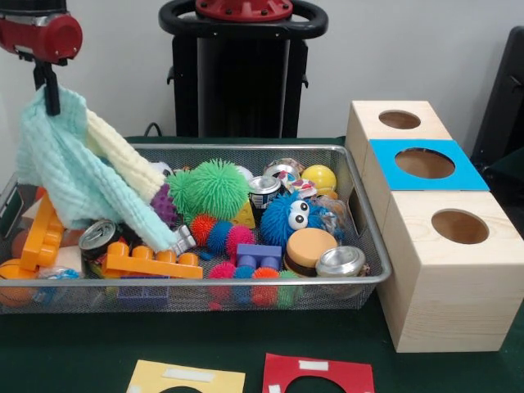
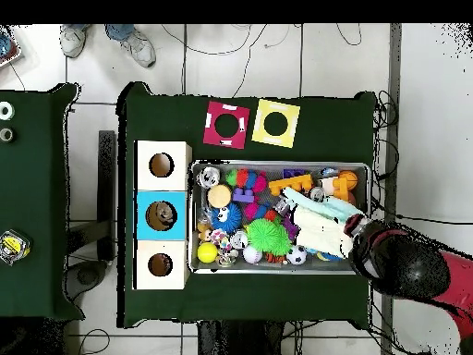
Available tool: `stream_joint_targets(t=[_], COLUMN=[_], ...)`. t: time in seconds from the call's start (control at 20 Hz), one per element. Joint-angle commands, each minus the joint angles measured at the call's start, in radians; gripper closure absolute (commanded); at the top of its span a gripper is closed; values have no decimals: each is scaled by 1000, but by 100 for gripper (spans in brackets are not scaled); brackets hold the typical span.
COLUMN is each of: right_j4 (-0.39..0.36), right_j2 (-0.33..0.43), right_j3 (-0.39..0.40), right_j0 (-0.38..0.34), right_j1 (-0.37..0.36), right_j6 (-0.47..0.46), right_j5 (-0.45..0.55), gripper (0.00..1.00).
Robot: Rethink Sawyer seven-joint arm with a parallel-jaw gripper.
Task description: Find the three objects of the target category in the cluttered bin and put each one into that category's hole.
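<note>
The bin is a silver wire-mesh basket full of toys, cans and cloths; it also shows in the overhead view. My gripper is over the bin's left end in the front view, shut on a light teal cloth. The cloth hangs from it, its lower end still trailing into the bin. A pale yellow cloth lies tangled against the teal one and is raised with it. Three wooden boxes with round holes stand to the right of the bin. The middle one carries a blue card.
In the bin lie a green spiky ball, a blue fuzzy toy with eyes, a yellow ball, cans and orange plastic pieces. Red and yellow cards lie beside it. A person's shoes show at the overhead edge.
</note>
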Motion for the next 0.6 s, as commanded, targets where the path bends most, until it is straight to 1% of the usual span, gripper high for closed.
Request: stream_joint_targets(t=[0.05,0.2,0.3,0.6], right_j4=[-106,-156,-195,-319], right_j2=[101,80,65,-16], right_j3=[19,41,53,76], right_j0=[-26,-13,0,59], right_j1=[1,21,48,119], right_j6=[-284,-221,-175,-30], right_j5=[23,-51,-113,-289], gripper=[100,100,100,100])
